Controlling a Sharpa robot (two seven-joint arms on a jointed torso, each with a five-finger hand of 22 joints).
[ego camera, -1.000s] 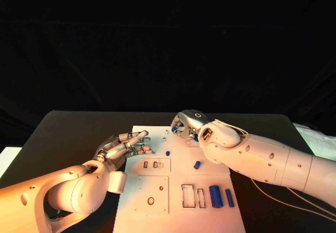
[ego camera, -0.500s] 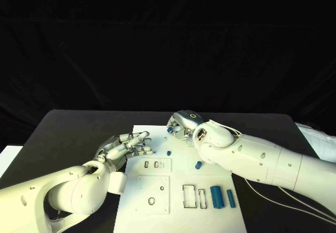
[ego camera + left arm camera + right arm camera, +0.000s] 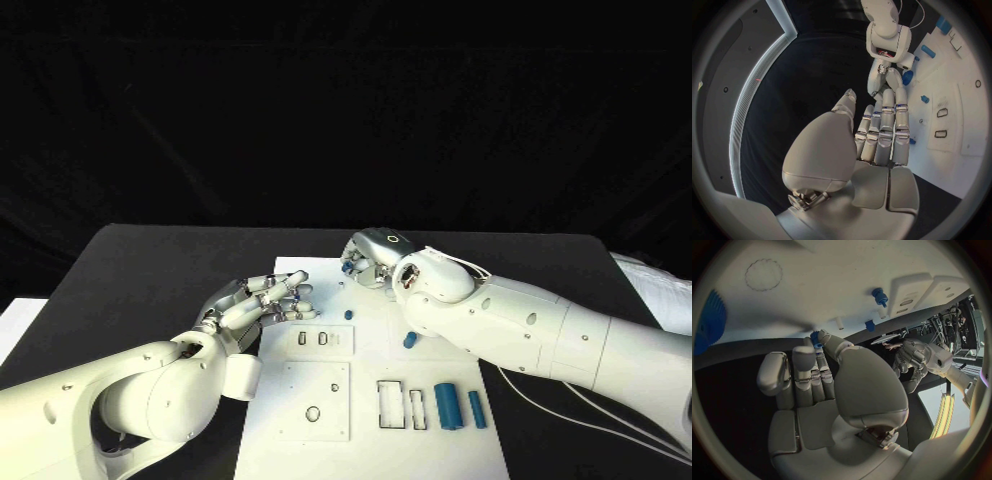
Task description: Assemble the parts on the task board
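Head view shows the white board lying in the middle of the black table. The right hand sits over the board's far edge with its fingers curled down, and a small blue part shows at its fingertips. Right wrist view shows the thumb and a finger meeting on that blue piece at the board's edge, so the hand is pinching it. The left hand hovers over the board's left edge near the far corner, fingers stretched out and slightly apart, holding nothing; left wrist view shows the same hand with straight fingers above the dark table beside the board.

On the board, a small blue peg stands between the two hands. Another blue piece lies just beside the right forearm. Two long blue bars lie side by side near the board's near right corner, next to a pair of narrow rectangular slots. Two small slots are cut in a raised square near the left hand, and a larger square plate carries an oval hole.
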